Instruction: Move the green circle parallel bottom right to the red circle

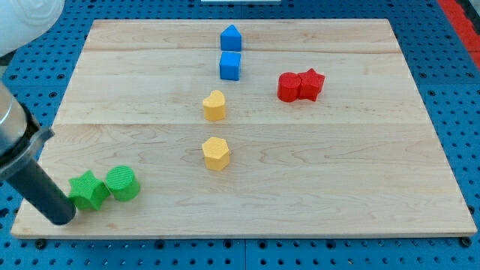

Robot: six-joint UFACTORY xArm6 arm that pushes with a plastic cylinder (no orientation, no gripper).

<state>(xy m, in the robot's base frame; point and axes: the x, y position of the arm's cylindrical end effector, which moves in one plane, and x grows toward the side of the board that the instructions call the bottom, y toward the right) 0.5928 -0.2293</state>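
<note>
The green circle point(122, 184) lies near the board's bottom left corner, touching a green star point(88, 190) on its left. The red circle point(289, 87) sits at the upper right of centre, touching a red star point(311, 83) on its right. My tip point(62, 219) rests at the bottom left, just left of and below the green star, so the star lies between the tip and the green circle.
A blue triangle block point(231, 37) and a blue cube point(230, 65) stand near the top centre. A yellow heart point(214, 106) and a yellow hexagon point(216, 154) lie in the middle. The wooden board point(337, 187) ends close below the tip.
</note>
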